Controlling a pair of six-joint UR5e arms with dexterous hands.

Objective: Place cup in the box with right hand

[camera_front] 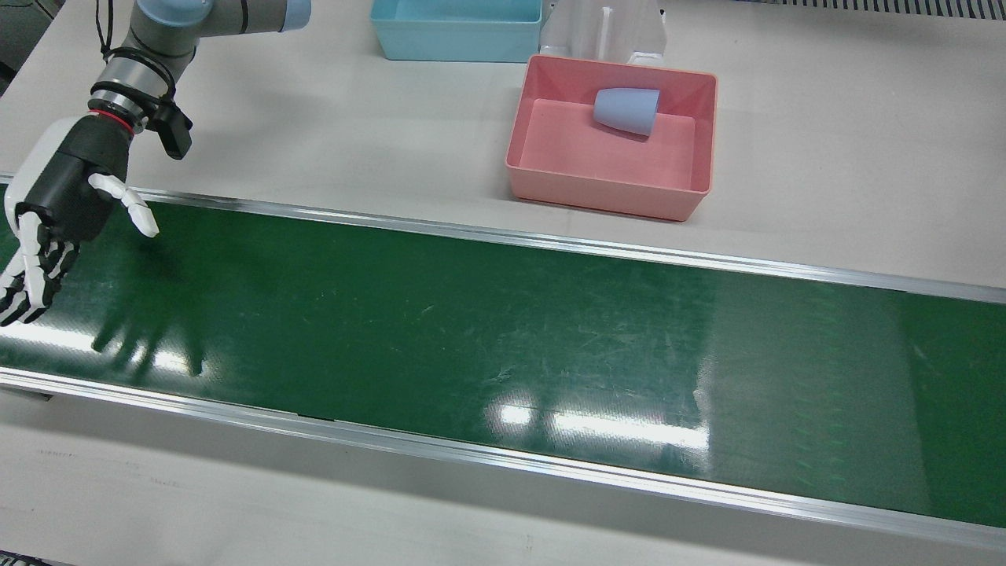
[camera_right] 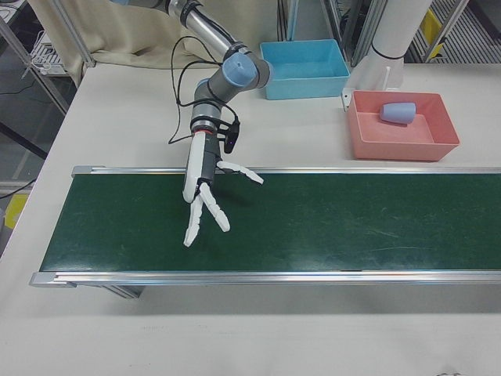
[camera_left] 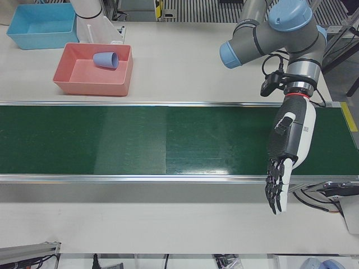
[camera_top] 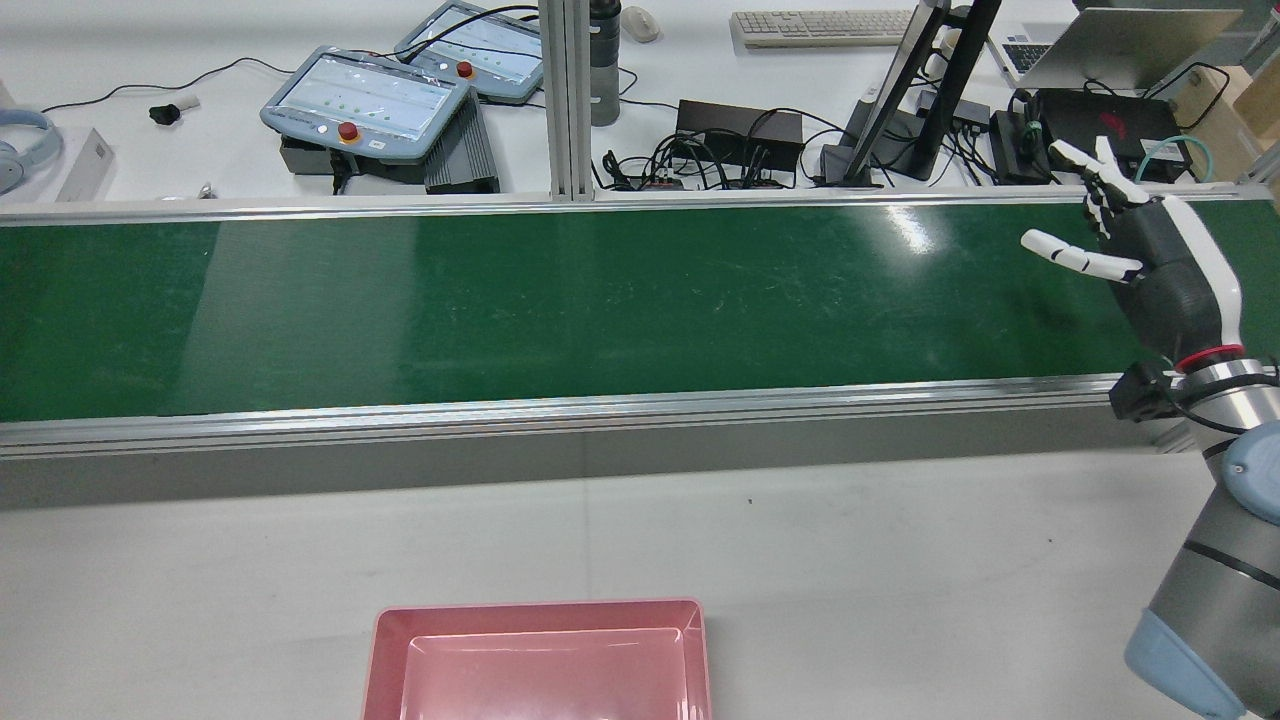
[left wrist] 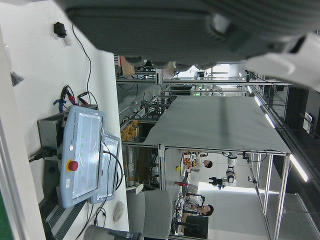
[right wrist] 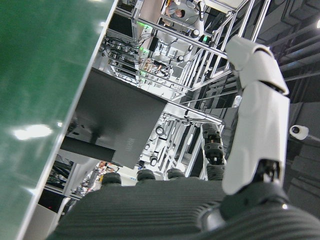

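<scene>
In the front view, the cup [camera_front: 625, 110] lies on its side inside the pink box [camera_front: 520, 141], near the far wall of the box. The box stands on the bench [camera_front: 825, 173] just behind the green belt [camera_front: 503, 338], and a blue box [camera_front: 456, 35] stands beside it at the top edge. The right hand [camera_front: 59, 212] is at the left edge of this view, over the end of the belt, with fingers spread apart and nothing in it.

In the rear view, the right hand [camera_top: 1150, 255] is on the right side, above the belt [camera_top: 500, 300], the fingers [camera_top: 1075, 260] stretched out and apart. Only the far part of the pink box [camera_top: 540, 660] shows at the bottom edge; the cup is not seen here.

In the left-front view, the left hand [camera_left: 289, 151] hangs over the right end of the belt [camera_left: 140, 140], palm flat, fingers straight and pointing down, holding nothing. The cup [camera_left: 105, 59] rests in the pink box [camera_left: 92, 84], well apart from this hand.

In the right-front view, the right hand [camera_right: 207, 192] is open over the left part of the belt [camera_right: 352, 227]. The cup [camera_right: 398, 113] lies in the pink box [camera_right: 403, 145] at the far right of the bench, well apart from the hand.

The left hand view shows the dark palm [left wrist: 165, 30], and a desk and the room behind. The right hand view shows the palm [right wrist: 165, 210], one white finger [right wrist: 257, 115] stretched out, and the belt [right wrist: 35, 75].
</scene>
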